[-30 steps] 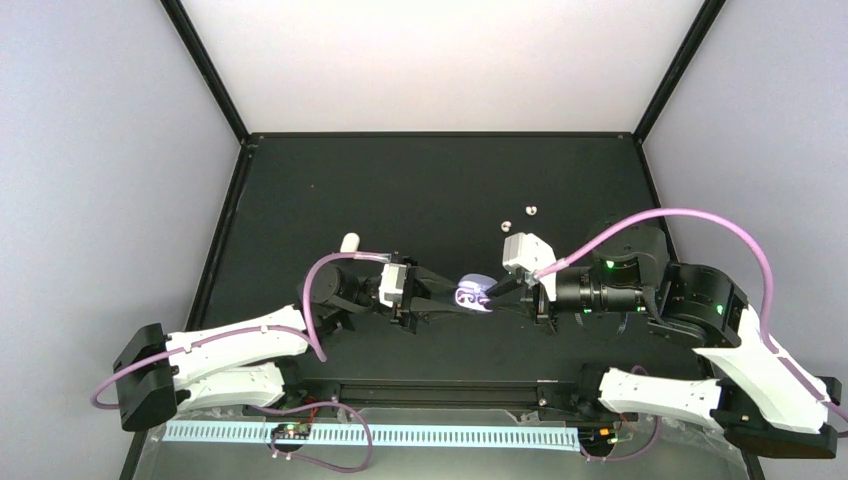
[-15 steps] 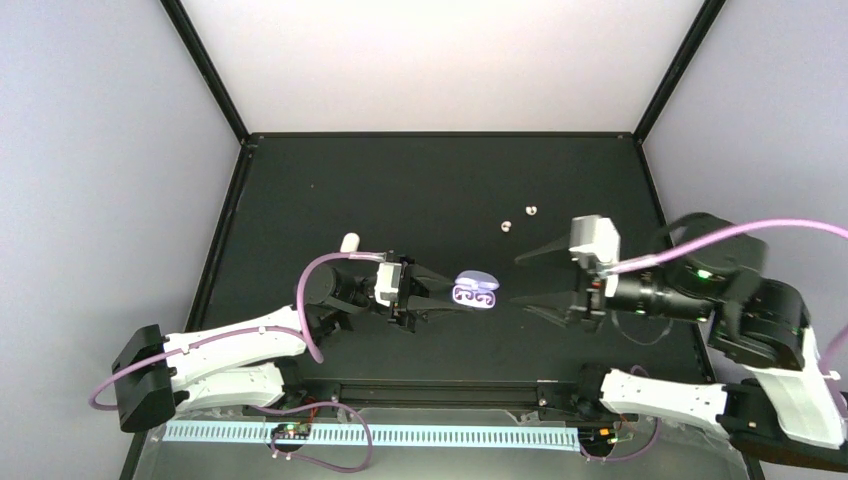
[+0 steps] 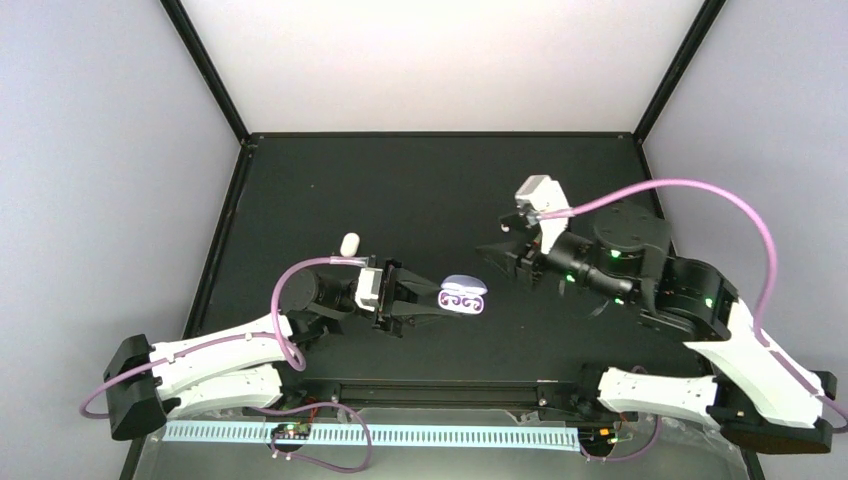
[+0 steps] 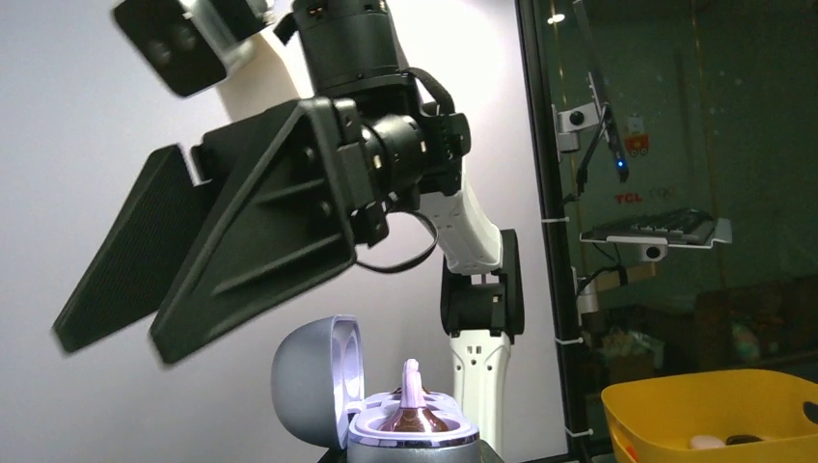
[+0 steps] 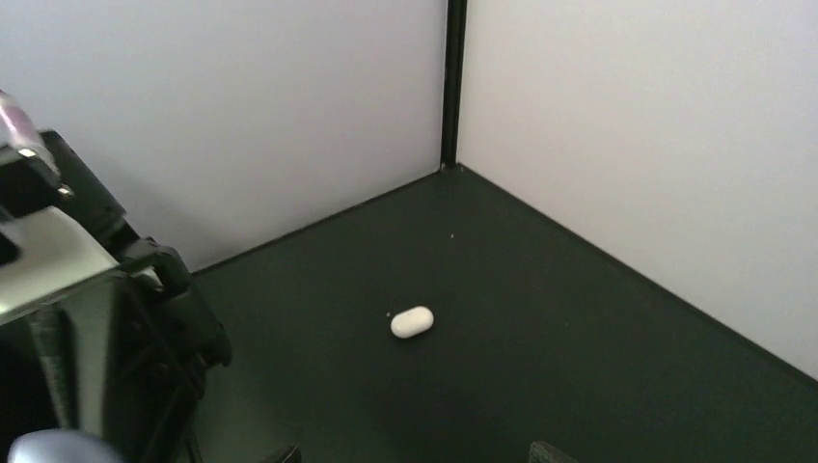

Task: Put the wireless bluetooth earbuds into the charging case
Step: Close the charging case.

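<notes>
left claw (image 3: pixel 438 300) pinches the open charging case (image 3: pixel 463 298); right claw (image 3: pixel 496 258) hangs spread, angled down nearby.

Overhead I get even light from above: the back wall (image 3: pixel 440 60) blows out white, and the black table (image 3: pixel 400 190) shows almost no shadow. The charging case (image 3: pixel 463 297) at the left gripper's (image 3: pixel 438 301) tips glares pale. From the left wrist, the right gripper (image 4: pixel 111 342) above the case is backlit, dark and slightly smeared. My right-wrist picture is dim and blurs nearest the lens.
</notes>
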`<state>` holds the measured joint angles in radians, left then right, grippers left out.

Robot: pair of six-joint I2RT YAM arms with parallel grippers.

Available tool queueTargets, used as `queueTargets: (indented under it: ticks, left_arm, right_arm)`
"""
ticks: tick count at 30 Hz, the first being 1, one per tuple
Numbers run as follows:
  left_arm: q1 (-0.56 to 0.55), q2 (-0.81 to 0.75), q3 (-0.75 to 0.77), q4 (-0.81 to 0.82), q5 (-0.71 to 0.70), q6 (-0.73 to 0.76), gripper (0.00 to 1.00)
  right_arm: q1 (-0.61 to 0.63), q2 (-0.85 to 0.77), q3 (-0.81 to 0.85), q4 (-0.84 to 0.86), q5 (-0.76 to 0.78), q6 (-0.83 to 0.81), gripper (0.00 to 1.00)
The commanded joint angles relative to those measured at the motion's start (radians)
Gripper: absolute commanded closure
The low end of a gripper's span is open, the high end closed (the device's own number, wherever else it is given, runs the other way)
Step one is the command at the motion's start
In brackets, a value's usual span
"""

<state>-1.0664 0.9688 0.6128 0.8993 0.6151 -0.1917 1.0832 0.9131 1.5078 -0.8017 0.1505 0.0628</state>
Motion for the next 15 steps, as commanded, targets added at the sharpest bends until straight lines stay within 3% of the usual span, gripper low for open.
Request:
queueTargets:
  ticks: [1,6,15]
  left_arm:
    - [-0.001,-0.019,0.004,0.039,0.017,-0.003,0.98]
    - [-0.001,-0.022,0.013,0.033,-0.011,0.006,0.98]
    - [-0.001,-0.007,0.024,0.037,-0.050,0.011,0.98]
  right_arm:
    - [0.002,0.016,0.003,-0.006,-0.050,0.020,0.39]
    - [0.002,0.031,0.016,-0.041,-0.192,-0.008,0.39]
    - [0.003,0.034,0.014,-0.078,-0.307,-0.035,0.40]
